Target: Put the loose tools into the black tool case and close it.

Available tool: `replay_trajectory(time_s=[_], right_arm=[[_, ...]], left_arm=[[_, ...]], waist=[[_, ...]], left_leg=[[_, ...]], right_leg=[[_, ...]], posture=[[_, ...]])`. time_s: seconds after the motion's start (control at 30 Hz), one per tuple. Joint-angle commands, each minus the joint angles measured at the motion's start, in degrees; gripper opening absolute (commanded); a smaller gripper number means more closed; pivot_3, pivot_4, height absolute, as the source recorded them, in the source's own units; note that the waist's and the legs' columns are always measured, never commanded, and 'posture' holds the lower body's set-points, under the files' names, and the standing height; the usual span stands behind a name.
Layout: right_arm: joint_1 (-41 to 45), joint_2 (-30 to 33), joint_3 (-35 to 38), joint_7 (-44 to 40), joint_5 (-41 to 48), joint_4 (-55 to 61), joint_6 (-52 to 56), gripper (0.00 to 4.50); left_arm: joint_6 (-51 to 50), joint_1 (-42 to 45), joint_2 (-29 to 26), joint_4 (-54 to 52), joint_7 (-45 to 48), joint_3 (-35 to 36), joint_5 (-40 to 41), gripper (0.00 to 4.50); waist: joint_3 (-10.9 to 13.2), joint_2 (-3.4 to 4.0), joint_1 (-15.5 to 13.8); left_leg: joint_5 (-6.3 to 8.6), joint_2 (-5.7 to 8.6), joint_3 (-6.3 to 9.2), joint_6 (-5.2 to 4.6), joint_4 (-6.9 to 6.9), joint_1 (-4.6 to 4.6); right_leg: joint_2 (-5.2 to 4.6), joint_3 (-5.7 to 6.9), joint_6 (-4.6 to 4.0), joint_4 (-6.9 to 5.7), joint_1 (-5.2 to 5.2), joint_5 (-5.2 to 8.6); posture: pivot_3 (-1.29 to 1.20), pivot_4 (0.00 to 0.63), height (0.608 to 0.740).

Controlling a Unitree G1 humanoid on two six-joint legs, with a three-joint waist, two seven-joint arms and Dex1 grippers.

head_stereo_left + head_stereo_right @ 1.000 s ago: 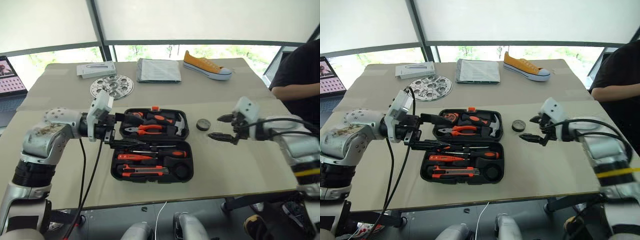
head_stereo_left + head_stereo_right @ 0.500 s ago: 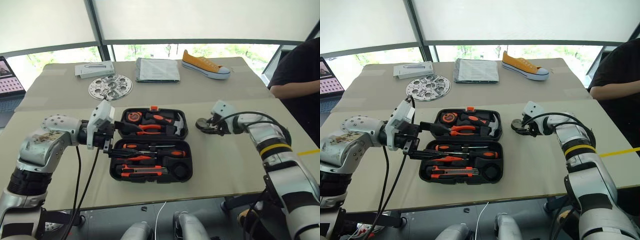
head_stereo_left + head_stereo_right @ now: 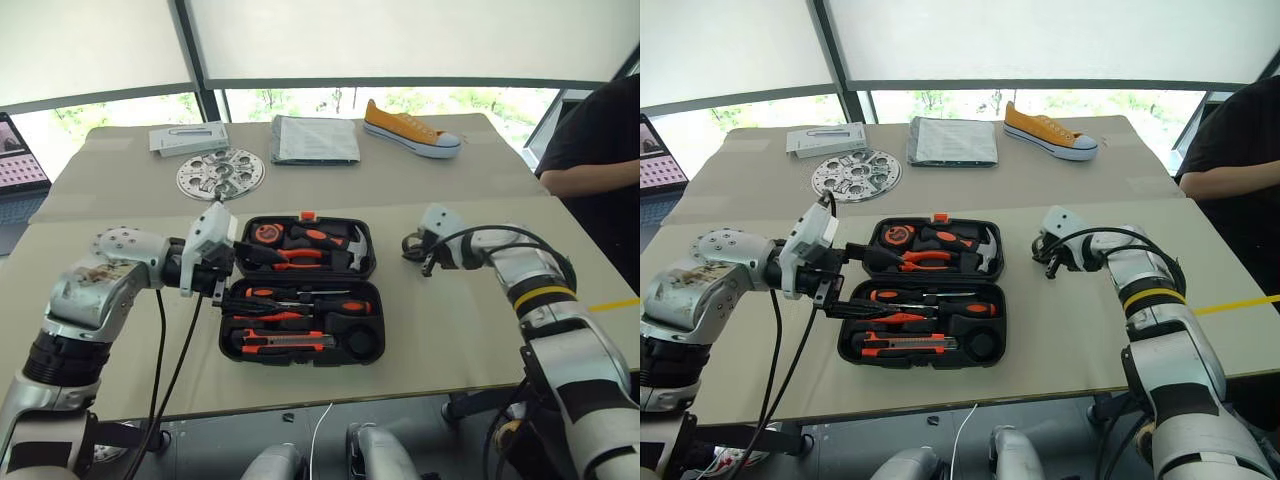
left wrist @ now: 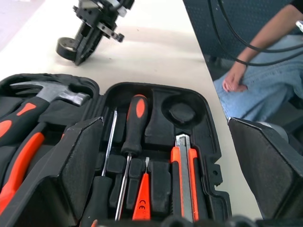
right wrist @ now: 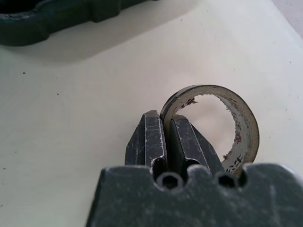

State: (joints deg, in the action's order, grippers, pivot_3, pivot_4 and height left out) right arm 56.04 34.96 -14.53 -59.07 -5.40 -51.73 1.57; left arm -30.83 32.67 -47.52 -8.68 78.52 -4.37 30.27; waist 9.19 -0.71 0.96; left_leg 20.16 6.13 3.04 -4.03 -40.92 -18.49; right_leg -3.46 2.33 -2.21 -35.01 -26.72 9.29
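The black tool case [image 3: 296, 359] lies open in the middle of the table. Its near half holds two orange-and-black screwdrivers [image 3: 330, 306], a slim orange tool [image 3: 270, 317] and a utility knife [image 3: 285, 342]. A round recess [image 4: 182, 111] beside the knife is empty. The small black tape roll [image 5: 236, 118] stands on the table to the right of the case. My right gripper [image 5: 163, 118] is shut on the roll's wall, one finger inside the ring and one outside. My left gripper [image 3: 255, 275] hangs open over the case's left edge, holding nothing.
Pliers, a hammer [image 3: 350, 250] and a tape measure fill the case's far half. Farther back lie a silver perforated disc [image 3: 222, 173], a flat grey box [image 3: 316, 140], a white box [image 3: 190, 138] and a yellow shoe [image 3: 412, 130]. A person [image 3: 600, 150] sits at the right.
My right gripper, open and short of the tape roll a second ago, has reached left to it and shut on its wall. The left gripper has stayed open over the case.
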Motion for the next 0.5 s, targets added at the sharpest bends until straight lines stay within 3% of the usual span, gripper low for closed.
replay_trajectory(time_s=[0.03,0.13,0.23,0.37,0.5], right_arm=[[-3.12,3.02,4.02,-7.13,6.39,16.92,6.78,0.01],[-10.79,6.63,5.35,-15.07,17.32,43.72,21.17,0.01],[-17.67,10.08,4.7,-16.89,24.94,64.44,31.61,0.01],[-23.76,12.13,1.25,-15.53,26.83,77.93,36.28,0.01],[-26.84,12.05,-4.16,-12.61,21.94,79.55,33.82,0.01]], left_arm=[[2.74,-0.56,-1.36,-0.73,2.21,-0.8,-1.5,4.5],[4.28,-1.66,-2.34,-0.99,4.37,-1.51,-2.11,4.5],[4.58,-1.95,-2.37,-1.59,5.3,-1.92,-1.79,4.5],[4.73,-1.75,-2.24,-2.37,6.6,-2.71,-1.62,4.5],[5.5,-1.88,-3.0,-2.96,8.66,-4.0,-2.21,4.5]], waist=[[0.01,0.01,-0.07],[0.01,0.05,-0.21],[0.02,0.07,-0.32],[0.02,0.07,-0.95],[0.02,0.06,-1.32]], left_leg=[[0.0,0.0,0.01,0.0,0.0,0.0],[0.0,-0.01,0.03,0.0,0.01,-0.1],[0.0,-0.05,0.08,-0.01,-0.19,-0.64],[0.01,-0.04,0.12,-0.02,-0.43,-0.76],[0.01,0.0,0.11,-0.03,-0.51,-0.72]], right_leg=[[0.0,0.0,0.0,-0.01,0.0,0.0],[0.0,0.0,0.0,0.0,-0.08,0.0],[0.02,0.05,-0.03,-0.11,-0.56,-0.02],[0.01,0.08,-0.02,-0.11,-0.53,-0.06],[0.0,0.04,0.08,-0.07,-0.44,-0.13]], posture=[[0.0,0.15,0.74],[0.0,0.15,0.74],[0.0,0.15,0.74],[0.0,0.15,0.74],[0.0,0.15,0.74]])
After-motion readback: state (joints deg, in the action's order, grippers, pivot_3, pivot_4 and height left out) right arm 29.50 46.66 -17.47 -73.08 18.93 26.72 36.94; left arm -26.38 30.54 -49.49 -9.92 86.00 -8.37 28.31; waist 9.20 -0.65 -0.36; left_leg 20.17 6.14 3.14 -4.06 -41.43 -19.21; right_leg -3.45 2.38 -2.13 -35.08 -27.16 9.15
